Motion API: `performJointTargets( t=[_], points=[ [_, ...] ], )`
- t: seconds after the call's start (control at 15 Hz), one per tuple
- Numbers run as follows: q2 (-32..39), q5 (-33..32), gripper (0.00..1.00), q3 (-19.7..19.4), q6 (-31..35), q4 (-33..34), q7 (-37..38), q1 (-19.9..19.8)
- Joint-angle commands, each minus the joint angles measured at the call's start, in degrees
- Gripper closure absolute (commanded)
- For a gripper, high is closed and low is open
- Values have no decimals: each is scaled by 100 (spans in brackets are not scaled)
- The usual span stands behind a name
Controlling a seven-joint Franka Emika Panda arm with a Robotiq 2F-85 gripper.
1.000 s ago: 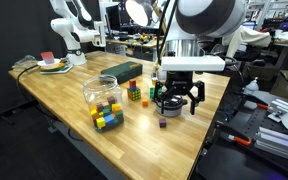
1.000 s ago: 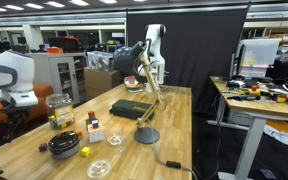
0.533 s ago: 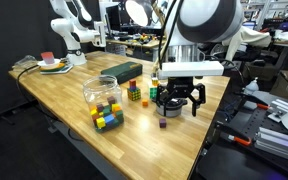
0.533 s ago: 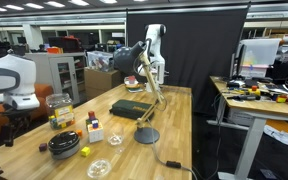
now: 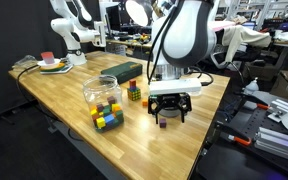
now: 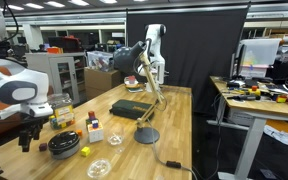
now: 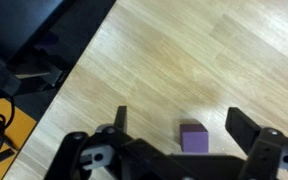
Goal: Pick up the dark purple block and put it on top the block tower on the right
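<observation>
The dark purple block (image 7: 193, 138) lies on the wooden table (image 7: 174, 50). In the wrist view it sits between my two fingers, nearer the right one, and neither finger touches it. My gripper (image 7: 180, 128) is open and low over the table. In an exterior view the gripper (image 5: 169, 116) stands over the block (image 5: 164, 123) near the table's front edge. A stack of small coloured cubes (image 5: 134, 92) stands just behind it. I cannot make out the slim block tower beside that stack, as my gripper's body covers that spot. The gripper also shows in an exterior view (image 6: 27, 136).
A clear jar of loose cubes (image 5: 103, 98) stands to the gripper's left. A dark flat box (image 5: 121, 71) lies behind. The table edge (image 5: 206, 125) is close. A desk lamp base (image 6: 146, 135) and a yellow cube (image 6: 84, 152) also stand on the table.
My gripper has come down from above the table and a little towards the block. Its open fingers are now above the block. The block has not moved.
</observation>
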Motion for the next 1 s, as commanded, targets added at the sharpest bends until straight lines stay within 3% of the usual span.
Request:
performJointTargets(
  t=[0.0,0.73,0.93],
  points=[
    [348,-249,0,-314,-79,348,160,273],
    [616,-591,0,-863,-127,717,280,712],
    [635,-603,0,-861,-129,710,281,668]
  ],
)
